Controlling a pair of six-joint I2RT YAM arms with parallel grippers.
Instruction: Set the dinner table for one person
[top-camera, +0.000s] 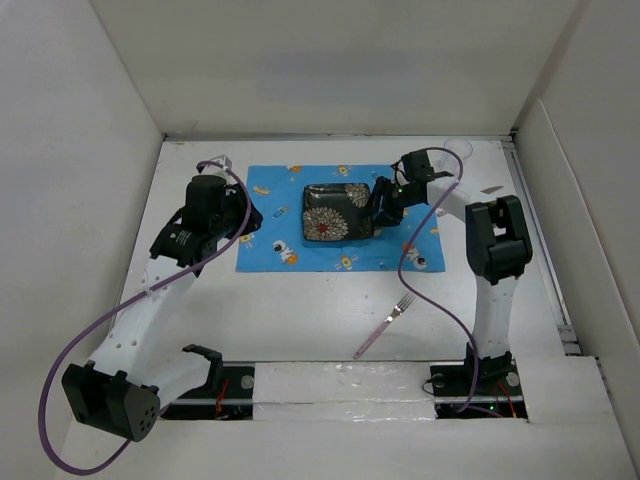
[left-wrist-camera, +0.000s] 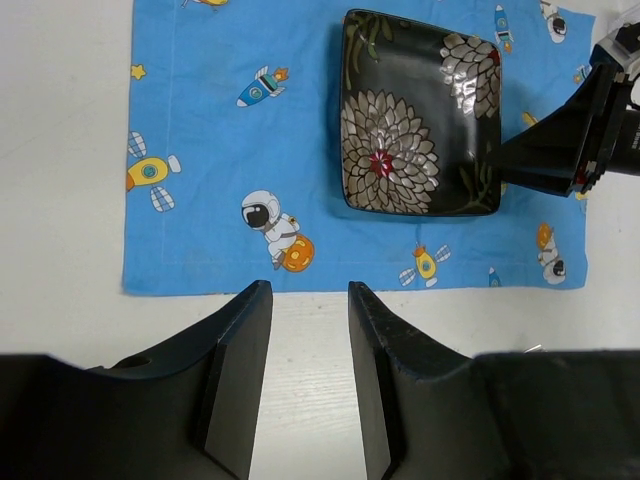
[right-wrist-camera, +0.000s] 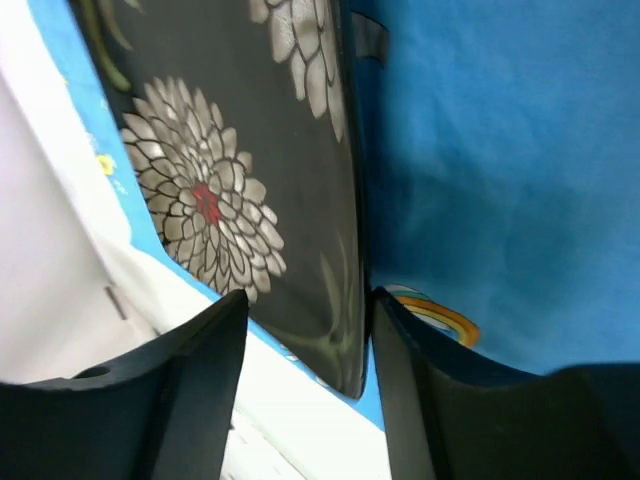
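Now | left gripper (left-wrist-camera: 308, 300) parted, empty, above dinner table (left-wrist-camera: 60, 150) | right gripper (right-wrist-camera: 308, 300) astride plate (right-wrist-camera: 220, 150) rim, hold unclear

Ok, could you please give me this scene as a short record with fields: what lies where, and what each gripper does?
surface: white dinner table
placemat: blue, cartoon print, flat on the table
plate: black, square, flower pattern; on the placemat, near its centre
fork: on bare table, nearer the arms than the placemat
left gripper: open, empty, beside the placemat's edge
right gripper: jaws either side of the plate's right rim; grip unclear
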